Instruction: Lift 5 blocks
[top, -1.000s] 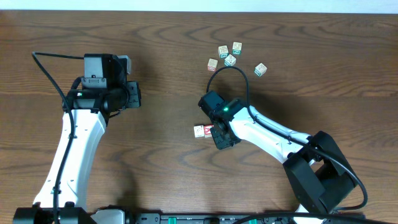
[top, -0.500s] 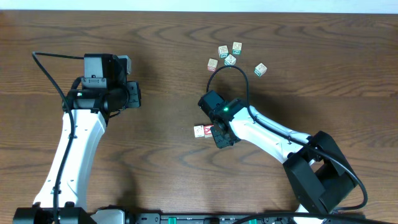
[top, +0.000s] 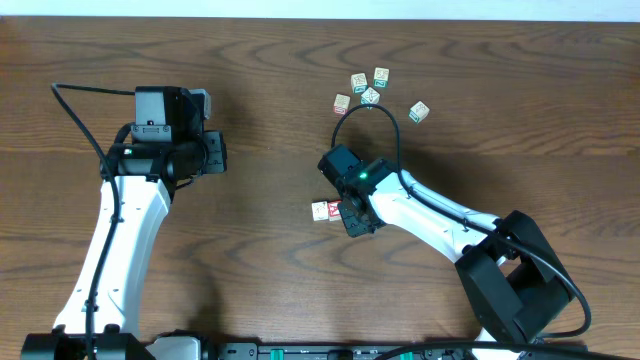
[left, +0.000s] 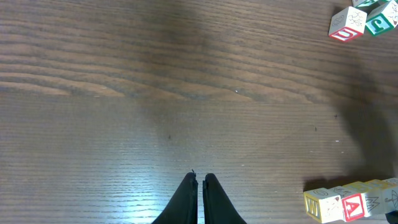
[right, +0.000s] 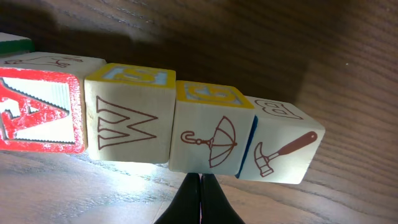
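Note:
A row of blocks lies on the wood in the right wrist view: a red "A" block, a "W" block, an umbrella block and a hammer block. My right gripper is shut and empty, its tips right at the umbrella block's near face. From overhead only a pale block and the red "A" block show beside the right gripper; the arm hides the others. The left gripper is shut on nothing, high over bare wood, with the row's "W" block off to its lower right. The left gripper sits far left.
Several loose blocks lie at the back, around a cluster and one apart. Three of them show at the left wrist view's top right. The right arm's black cable loops near the cluster. The table's far edge runs along the top.

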